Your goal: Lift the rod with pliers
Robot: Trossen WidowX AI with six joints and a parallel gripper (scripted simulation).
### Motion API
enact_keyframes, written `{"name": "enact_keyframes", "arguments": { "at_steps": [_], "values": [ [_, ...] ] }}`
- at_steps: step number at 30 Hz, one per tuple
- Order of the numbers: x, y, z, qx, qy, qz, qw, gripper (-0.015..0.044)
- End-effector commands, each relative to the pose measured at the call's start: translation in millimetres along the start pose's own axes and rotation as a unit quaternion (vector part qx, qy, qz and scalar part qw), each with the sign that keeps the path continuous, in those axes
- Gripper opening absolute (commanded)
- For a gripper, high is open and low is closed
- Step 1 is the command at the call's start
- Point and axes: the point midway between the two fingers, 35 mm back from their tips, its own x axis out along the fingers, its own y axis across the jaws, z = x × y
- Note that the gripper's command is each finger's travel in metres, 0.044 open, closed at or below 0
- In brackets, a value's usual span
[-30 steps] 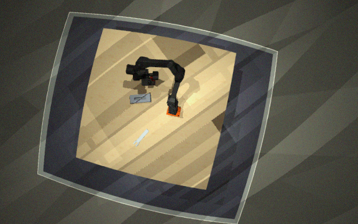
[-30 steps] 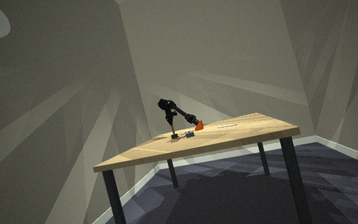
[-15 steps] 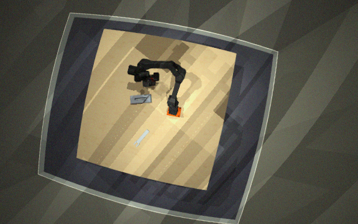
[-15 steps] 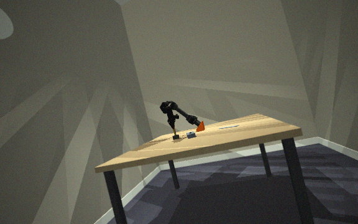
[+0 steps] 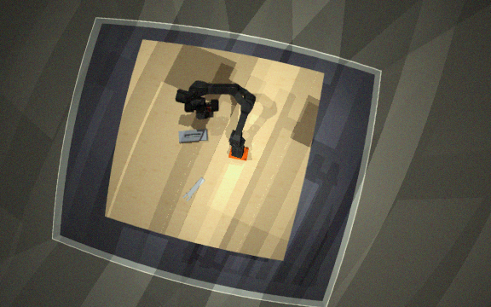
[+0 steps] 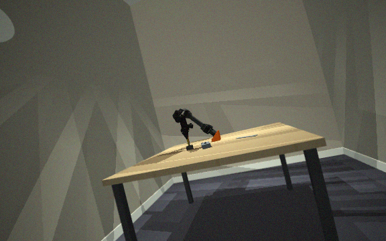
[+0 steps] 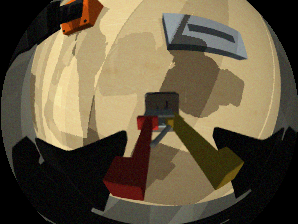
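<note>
Gripper [image 5: 205, 110] [image 6: 187, 137] [image 7: 173, 135] spread wide around 2 upright plier handles, 1 red [image 7: 124, 177], 1 yellow [image 7: 216, 167], grey slotted block [image 5: 186, 136] [image 6: 206, 145] [image 7: 175, 40] nearby.

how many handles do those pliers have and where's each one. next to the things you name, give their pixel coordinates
2: a red handle [image 7: 132, 172] on the left of the wrist view and a yellow handle [image 7: 200, 152] on its right, both reaching up from the dark holster [image 7: 161, 99] [image 6: 189, 147].
</note>
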Motion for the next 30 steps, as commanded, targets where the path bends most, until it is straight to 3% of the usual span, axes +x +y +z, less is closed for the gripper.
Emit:
{"name": "enact_keyframes", "arguments": {
  "at_steps": [1, 30],
  "values": [
    [-0.4, 0.1, -0.6, 0.000, 0.001, -0.002, 1.000, 0.0419],
    [-0.4, 0.1, -0.6, 0.000, 0.001, -0.002, 1.000, 0.0380]
  ]
}}
